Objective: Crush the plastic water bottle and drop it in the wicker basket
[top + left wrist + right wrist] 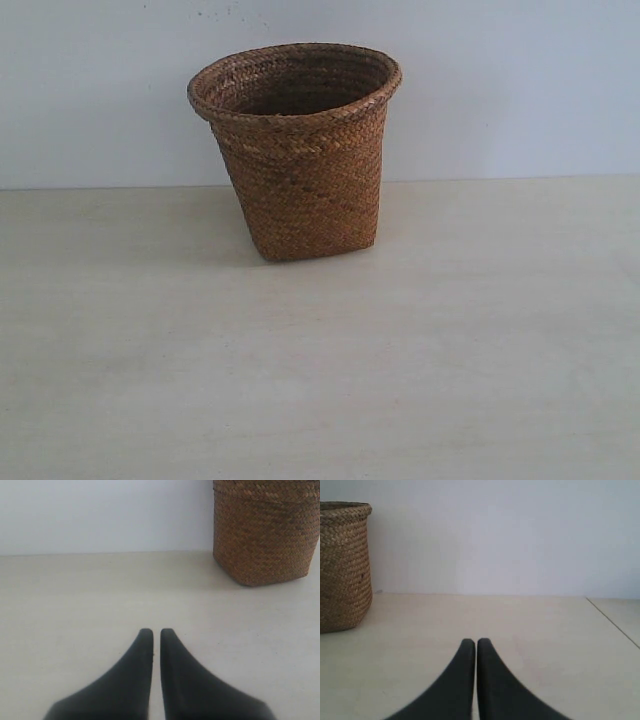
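Note:
The brown wicker basket (297,150) stands upright at the back middle of the pale table, its wide rolled rim open upward. The left wrist view has the basket (265,530) off to one side ahead of my left gripper (156,632), whose black fingers are shut with only a thin slit and nothing between them. My right gripper (476,642) is also shut and empty over bare table, with the basket (344,565) at the edge of its view. Neither gripper appears in the exterior view. The plastic water bottle is out of view in every frame.
A plain pale wall (500,90) runs right behind the basket. The light wooden table (320,380) stretches in front of it. A table edge or seam (615,622) shows in the right wrist view.

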Tool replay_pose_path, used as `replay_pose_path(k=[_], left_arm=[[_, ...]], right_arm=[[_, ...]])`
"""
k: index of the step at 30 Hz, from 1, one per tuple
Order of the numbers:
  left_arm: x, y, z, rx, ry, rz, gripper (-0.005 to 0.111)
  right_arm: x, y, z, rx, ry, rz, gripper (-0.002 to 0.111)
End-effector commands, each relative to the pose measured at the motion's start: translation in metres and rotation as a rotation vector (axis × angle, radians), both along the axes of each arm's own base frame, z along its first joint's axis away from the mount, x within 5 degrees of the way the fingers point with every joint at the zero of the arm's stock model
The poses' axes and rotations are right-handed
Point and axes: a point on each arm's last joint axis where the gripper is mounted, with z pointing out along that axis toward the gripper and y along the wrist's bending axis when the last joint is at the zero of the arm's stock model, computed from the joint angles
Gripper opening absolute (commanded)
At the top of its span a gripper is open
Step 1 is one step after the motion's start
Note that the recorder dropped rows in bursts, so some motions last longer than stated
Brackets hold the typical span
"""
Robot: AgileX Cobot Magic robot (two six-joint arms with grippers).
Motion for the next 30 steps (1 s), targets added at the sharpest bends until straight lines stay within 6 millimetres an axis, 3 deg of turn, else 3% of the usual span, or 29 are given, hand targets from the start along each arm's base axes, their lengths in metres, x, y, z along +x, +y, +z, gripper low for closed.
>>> replay_pose_path(k=[1, 10, 20, 30], left_arm=[[0.000, 0.000, -0.001, -0.010, 0.005, 0.002, 0.005], [0.000, 0.000, -0.001, -0.010, 0.005, 0.002, 0.005], [0.000, 0.000, -0.001, -0.010, 0.005, 0.002, 0.005], [0.000, 0.000, -0.001, -0.010, 0.005, 0.002, 0.005]], right_arm=[[0.000, 0.000, 0.001, 0.044, -0.010, -0.004, 0.000], [-0.002, 0.000, -0.003, 0.102, 0.029, -0.007, 0.000], [-0.005, 0.000, -0.019, 0.070, 0.203, -0.008, 0.000], [-0.005, 0.000, -0.019, 0.068, 0.205, -0.008, 0.000]])
